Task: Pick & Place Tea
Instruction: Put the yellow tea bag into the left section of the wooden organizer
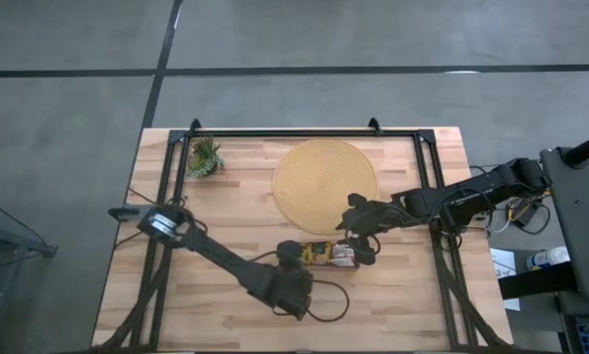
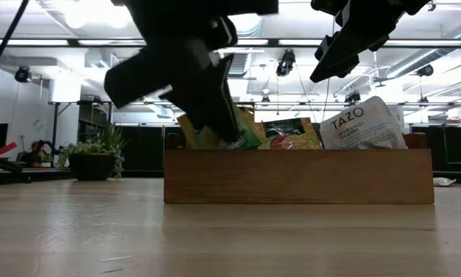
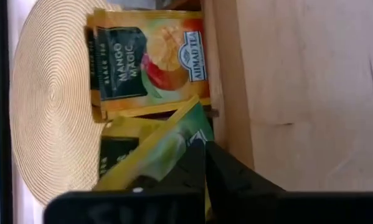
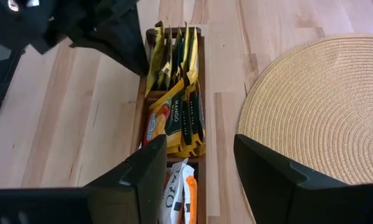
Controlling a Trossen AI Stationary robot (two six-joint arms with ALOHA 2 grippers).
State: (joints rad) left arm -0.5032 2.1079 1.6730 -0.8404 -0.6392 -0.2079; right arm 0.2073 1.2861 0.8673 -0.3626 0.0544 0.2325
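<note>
Yellow tea sachet [image 3: 150,158] pinched by left gripper [image 3: 202,163]; right gripper [image 4: 198,165] spread.

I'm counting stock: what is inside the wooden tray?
The tray holds upright tea sachets: mostly yellow, one white-and-orange. The left gripper is shut on a yellow one. Lower layers and the tray floor are covered.

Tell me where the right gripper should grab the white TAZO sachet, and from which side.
Judging by its pose, take the white TAZO sachet by its top edge, coming straight down. It stands on edge in the wooden tray with its upper part clear of the wall, at the end away from the left gripper, which is shut on a yellow sachet. The right gripper is open above it.
</note>
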